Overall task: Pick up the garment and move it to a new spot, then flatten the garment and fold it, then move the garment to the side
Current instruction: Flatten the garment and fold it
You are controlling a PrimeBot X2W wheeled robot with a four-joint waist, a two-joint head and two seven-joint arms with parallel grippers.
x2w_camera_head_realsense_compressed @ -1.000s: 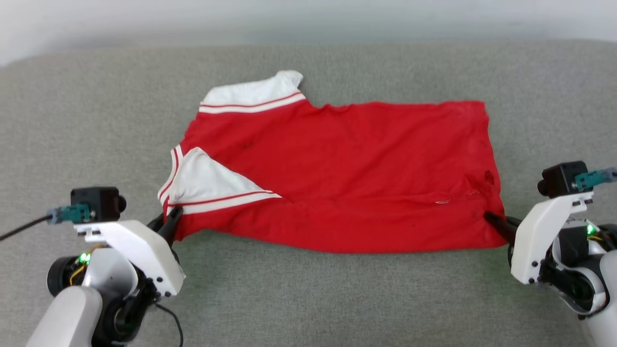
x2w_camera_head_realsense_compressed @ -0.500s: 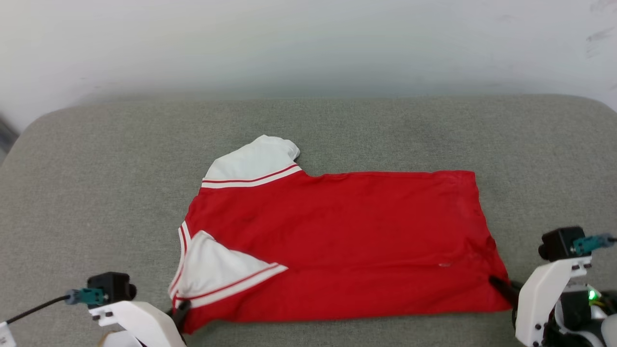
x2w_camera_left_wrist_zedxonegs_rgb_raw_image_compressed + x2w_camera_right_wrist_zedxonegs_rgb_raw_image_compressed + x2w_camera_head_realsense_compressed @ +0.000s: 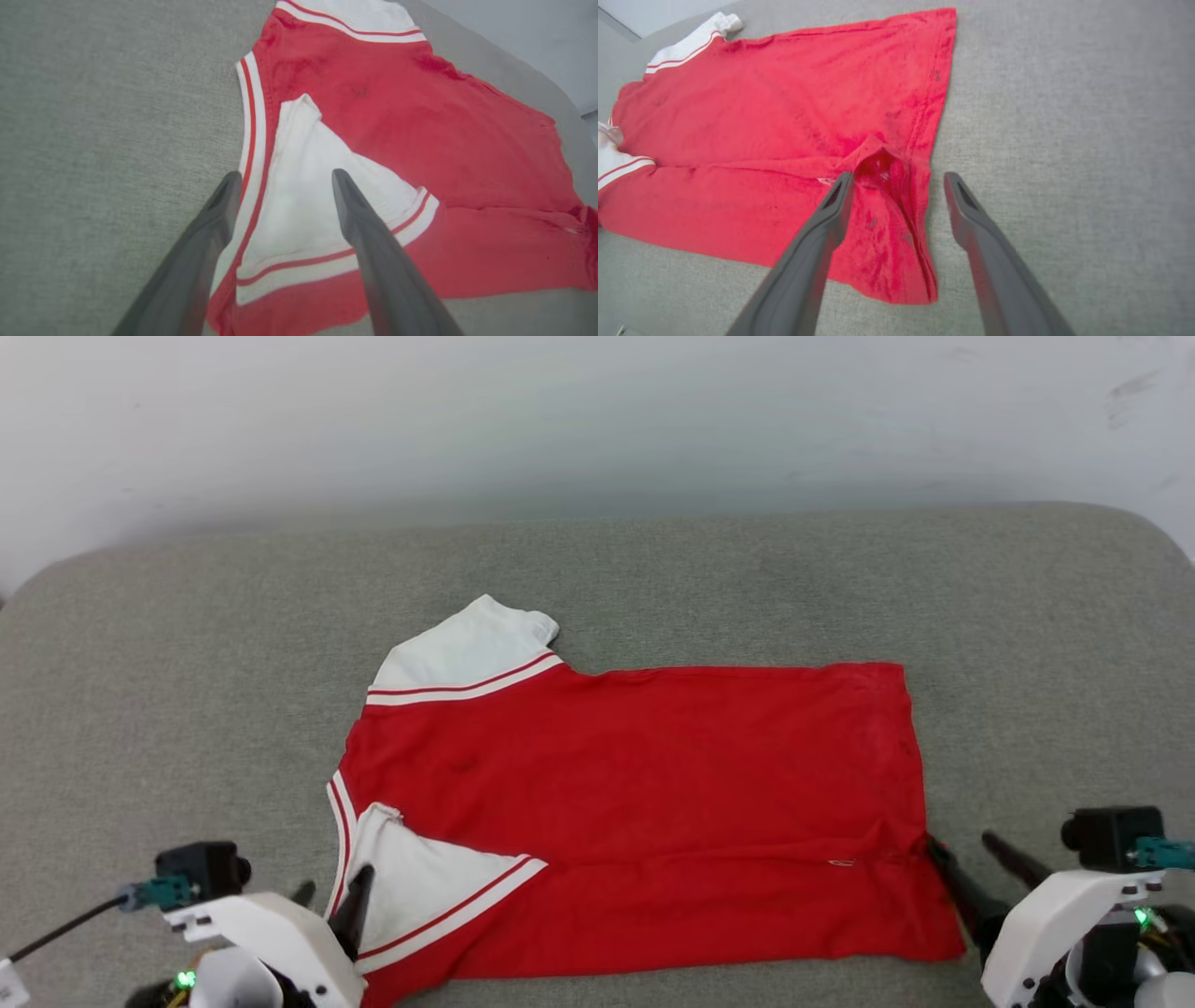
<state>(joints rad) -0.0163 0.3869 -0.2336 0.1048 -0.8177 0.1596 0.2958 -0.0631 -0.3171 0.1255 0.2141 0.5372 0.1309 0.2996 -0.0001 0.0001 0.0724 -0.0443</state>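
The red shirt (image 3: 644, 803) lay flat on the grey surface (image 3: 187, 709), about in the middle. Its long way ran from left to right. The neck end pointed to the robot's left. The bottom edge (image 3: 910, 756) pointed to the robot's right. One white sleeve (image 3: 467, 649) stuck out on the far side. The other white sleeve (image 3: 420, 877) was folded in over the red part on the near side.

The left pincer (image 3: 333, 885) sat at the near left corner of the shirt. It was wide open and held nothing. One finger hung over the striped edge by the neck, and the other hung over the folded white sleeve.

The right pincer (image 3: 959, 840) sat at the near right corner, by the bottom edge. It was wide open too, with nothing in it. One finger was over the red cloth near a small bump (image 3: 878, 163). The other was over the bare grey surface just beside the shirt.

So each pincer was nearest to its own end of the shirt, and the rest of the shirt lay ahead of them both. The pincers had just let go of these two near corners. Each pincer was moving away from its own corner.
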